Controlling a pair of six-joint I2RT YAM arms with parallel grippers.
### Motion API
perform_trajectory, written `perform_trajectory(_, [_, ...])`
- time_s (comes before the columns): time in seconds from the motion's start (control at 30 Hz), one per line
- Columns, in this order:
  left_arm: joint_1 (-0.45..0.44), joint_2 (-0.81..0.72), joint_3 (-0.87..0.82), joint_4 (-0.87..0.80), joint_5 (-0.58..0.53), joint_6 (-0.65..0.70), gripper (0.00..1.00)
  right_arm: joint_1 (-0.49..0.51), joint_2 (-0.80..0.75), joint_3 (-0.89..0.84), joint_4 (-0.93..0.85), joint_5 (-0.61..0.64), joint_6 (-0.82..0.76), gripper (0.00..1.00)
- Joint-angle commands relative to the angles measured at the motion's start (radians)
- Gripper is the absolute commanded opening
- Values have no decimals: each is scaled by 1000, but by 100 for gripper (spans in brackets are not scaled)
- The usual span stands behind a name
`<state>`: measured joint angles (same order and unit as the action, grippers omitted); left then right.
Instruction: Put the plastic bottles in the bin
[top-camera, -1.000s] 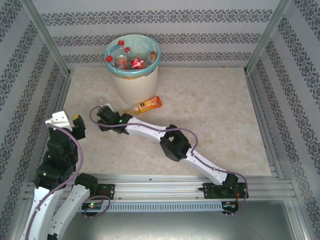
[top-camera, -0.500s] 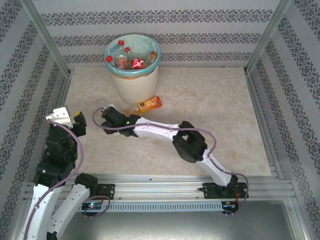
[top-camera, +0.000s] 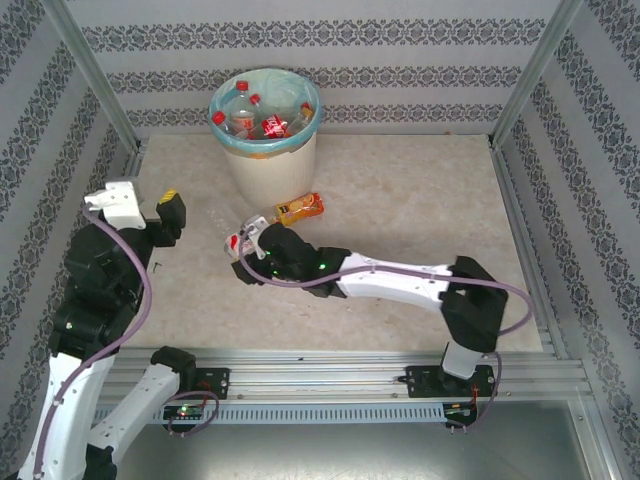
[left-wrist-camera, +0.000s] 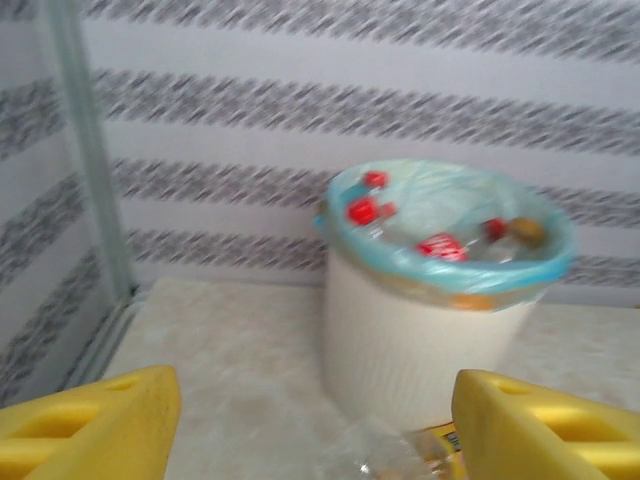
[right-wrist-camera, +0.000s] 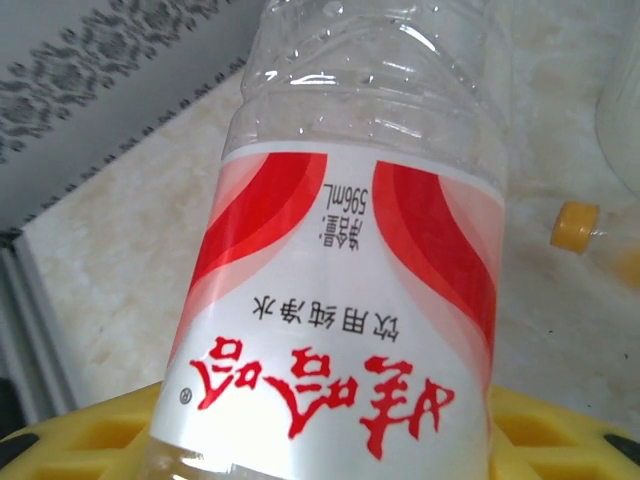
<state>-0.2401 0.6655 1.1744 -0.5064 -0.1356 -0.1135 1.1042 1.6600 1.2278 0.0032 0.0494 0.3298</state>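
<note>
The bin (top-camera: 268, 165) stands at the back left with a teal liner, and several red-capped plastic bottles (top-camera: 255, 122) lie inside it. My right gripper (top-camera: 247, 245) is shut on a clear bottle with a red and white label (right-wrist-camera: 345, 300), well above the table in front of the bin. The bottle fills the gap between the yellow fingers (right-wrist-camera: 85, 430). An orange-labelled bottle (top-camera: 298, 208) lies at the bin's foot, and its cap (right-wrist-camera: 578, 225) is turned towards my right gripper. My left gripper (top-camera: 168, 215) hangs open to the left, facing the bin (left-wrist-camera: 420, 330), its fingers (left-wrist-camera: 95, 420) wide apart.
Patterned walls and metal posts (top-camera: 95, 75) close in the table on three sides. A rail (top-camera: 330, 375) runs along the near edge. Bare tabletop (top-camera: 430, 210) stretches to the right of the bin.
My right arm stretched out flat, its gripper shifted a little to the right and closed on the clear bottle. My left gripper rose and opened wider.
</note>
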Motion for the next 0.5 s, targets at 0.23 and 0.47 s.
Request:
perform_trajectory(0.23, [9,106,107,160,552,-159,81,-44,-360,-184,60,54,-74,53])
perform_trajectory(0.47, [9,183,62,354,732,-319,83,-135,-576,-299,79,52,-68,52])
